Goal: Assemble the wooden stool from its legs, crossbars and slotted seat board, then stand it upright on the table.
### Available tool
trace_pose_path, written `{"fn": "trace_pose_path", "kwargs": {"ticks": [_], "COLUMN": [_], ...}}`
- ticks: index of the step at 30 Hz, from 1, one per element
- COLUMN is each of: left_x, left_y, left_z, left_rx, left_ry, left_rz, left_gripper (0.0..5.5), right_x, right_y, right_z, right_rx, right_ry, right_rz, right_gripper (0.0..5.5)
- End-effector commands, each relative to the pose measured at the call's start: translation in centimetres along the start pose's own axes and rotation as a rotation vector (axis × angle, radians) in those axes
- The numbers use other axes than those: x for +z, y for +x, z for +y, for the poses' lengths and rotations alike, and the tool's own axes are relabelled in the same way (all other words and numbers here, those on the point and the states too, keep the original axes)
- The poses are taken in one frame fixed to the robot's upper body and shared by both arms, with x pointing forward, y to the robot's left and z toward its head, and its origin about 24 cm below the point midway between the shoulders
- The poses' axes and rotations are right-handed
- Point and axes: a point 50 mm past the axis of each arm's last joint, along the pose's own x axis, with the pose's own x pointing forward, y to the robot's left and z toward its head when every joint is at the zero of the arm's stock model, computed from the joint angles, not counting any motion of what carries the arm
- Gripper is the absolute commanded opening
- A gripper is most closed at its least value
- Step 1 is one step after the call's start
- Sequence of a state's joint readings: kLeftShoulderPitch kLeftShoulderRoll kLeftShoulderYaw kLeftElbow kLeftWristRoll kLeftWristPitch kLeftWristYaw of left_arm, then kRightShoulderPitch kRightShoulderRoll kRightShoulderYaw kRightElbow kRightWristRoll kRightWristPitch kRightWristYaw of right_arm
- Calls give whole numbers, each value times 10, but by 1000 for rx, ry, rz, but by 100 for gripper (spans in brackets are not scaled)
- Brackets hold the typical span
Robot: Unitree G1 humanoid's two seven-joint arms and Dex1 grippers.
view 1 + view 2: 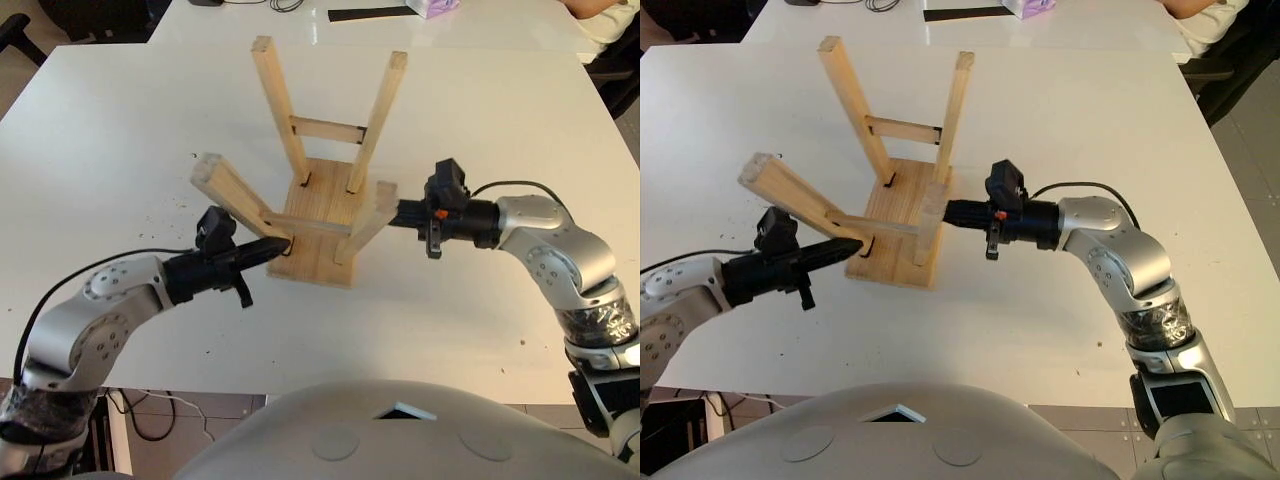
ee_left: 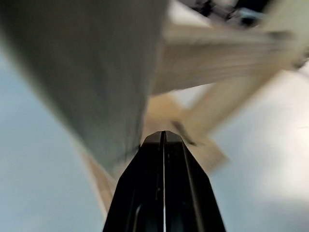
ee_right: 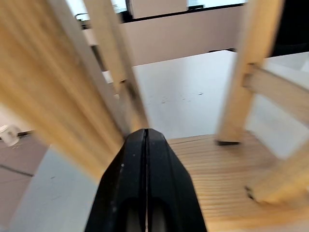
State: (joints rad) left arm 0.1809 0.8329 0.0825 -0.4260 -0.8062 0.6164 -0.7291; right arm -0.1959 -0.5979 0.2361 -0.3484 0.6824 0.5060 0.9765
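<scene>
**Upturned stool, both grippers closed at its near legs**

From the head views, the stool is sitting upside down near the middle of the white tabletop, with its seat board lying flat. The two far legs are standing upright in the board, and a far crossbar is joining them. The two near legs are leaning toward the robot, tied by a near crossbar. The left gripper is pointing at the foot of the near left leg, where it is meeting the board. The right gripper is lying just beside the outer face of the near right leg.

In the left wrist view, the left gripper's fingers are pressing together with nothing between them, close under a blurred leg.

In the right wrist view, the right gripper's fingers are likewise closed on nothing, hovering over the board's edge among the legs.
</scene>
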Motion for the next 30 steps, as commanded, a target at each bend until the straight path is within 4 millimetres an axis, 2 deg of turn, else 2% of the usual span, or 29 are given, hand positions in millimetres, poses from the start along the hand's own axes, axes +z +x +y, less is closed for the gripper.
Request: {"fn": "trace_pose_path", "kwargs": {"ticks": [1, 5, 8, 10, 14, 16, 18, 21, 24, 27, 30], "left_x": [1, -2, -9, -13, -19, -21, -26, -29, -31, -32, -29], "left_y": [-1, 6, 8, 6, -7, -15, -18, -9, 3, 16, 28], "left_z": [18, 25, 45, 52, 41, 24, 10, 3, 1, 5, 12], "left_rx": [43, 43, 134, 184, 182, 129, 88, 51, 16, 18, 32], "left_ry": [62, 83, 97, 85, 24, -45, -83, -86, -72, -47, -13], "left_rz": [63, 72, 88, 80, 12, -56, -67, -48, -30, -15, -17], "left_gripper": [1, 1, 1, 1, 1, 1, 1, 1, 1, 1, 1], "right_x": [-4, -5, -14, -27, -52, -48, -33, -12, -9, -17, -22], "right_y": [22, 48, 48, 33, -24, -52, -65, -60, -45, -28, -20], "right_z": [26, 41, 42, 37, 9, -12, -40, -74, -90, -94, -91], "right_rx": [66, 68, 6, -47, -216, -305, -414, -505, -455, -333, -244], "right_ry": [25, 60, 106, 124, 92, 45, -35, -95, -80, -36, -16], "right_rz": [-32, -98, -104, -48, 146, 197, 179, 93, 62, 70, 60], "right_gripper": [0, 0, 0, 0, 0, 0, 0, 0, 0, 0, 0]}}
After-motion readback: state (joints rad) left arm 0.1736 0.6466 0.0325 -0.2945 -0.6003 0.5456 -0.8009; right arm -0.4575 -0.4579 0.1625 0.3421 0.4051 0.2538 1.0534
